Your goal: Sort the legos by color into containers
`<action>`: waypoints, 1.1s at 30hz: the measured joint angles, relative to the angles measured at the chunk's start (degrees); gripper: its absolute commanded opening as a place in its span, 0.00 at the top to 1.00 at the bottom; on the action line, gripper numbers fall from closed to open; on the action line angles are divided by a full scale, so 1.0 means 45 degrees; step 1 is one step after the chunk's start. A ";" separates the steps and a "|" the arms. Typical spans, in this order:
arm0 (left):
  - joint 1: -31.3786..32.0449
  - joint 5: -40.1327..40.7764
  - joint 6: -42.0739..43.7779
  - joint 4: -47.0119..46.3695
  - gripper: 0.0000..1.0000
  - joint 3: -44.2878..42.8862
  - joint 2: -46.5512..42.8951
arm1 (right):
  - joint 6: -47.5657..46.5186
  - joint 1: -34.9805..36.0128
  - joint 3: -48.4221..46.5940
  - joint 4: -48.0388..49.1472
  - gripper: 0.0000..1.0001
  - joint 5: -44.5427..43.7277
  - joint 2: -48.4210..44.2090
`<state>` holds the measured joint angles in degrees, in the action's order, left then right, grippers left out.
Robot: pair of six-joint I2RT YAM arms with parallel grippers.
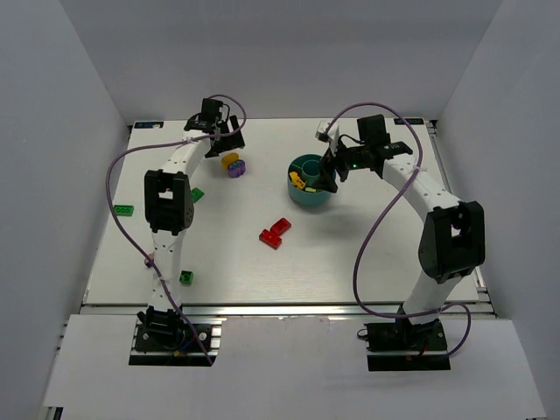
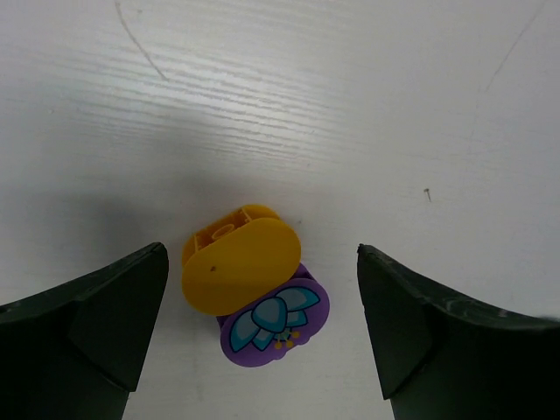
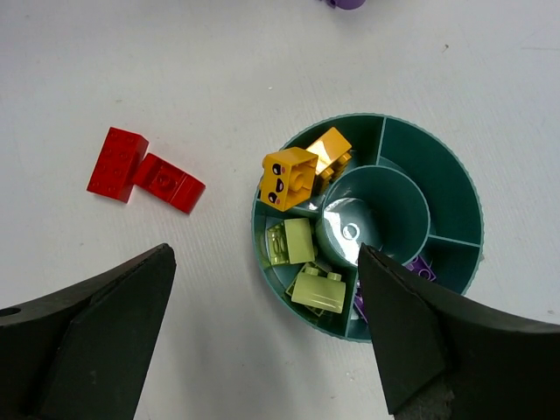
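Where the left claw (image 2: 262,254) hangs spread and empty, between its tips: purple brick (image 2: 273,324), yellow brick (image 2: 238,273) touching beyond it. Light, stiff, slick; likely best pinched across flat sides. Right claw (image 3: 264,254) spread, empty, over dish (image 3: 437,175).

A white table (image 1: 350,254) with a faint grain fills the middle of the booth. Plain pale grey panels close it in: a back wall (image 1: 280,52), a left wall (image 1: 52,175) and a right wall (image 1: 516,175). A silvery metal rail (image 1: 289,308) runs along the table's near edge, with a white board (image 1: 289,367) in front of it. Soft light from above shows a mild sheen and fine scratches (image 2: 140,39) on the tabletop.
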<state>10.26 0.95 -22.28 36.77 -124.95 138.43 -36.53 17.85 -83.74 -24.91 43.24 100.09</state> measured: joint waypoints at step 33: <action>0.0248 0.1282 -0.2720 0.0593 0.33 0.0563 0.0578 | 0.0797 -0.0131 -0.0005 0.0729 0.11 -0.0194 0.0461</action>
<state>11.38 6.72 -34.52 39.44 -122.41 141.03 -32.95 17.26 -83.77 -21.63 42.37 102.17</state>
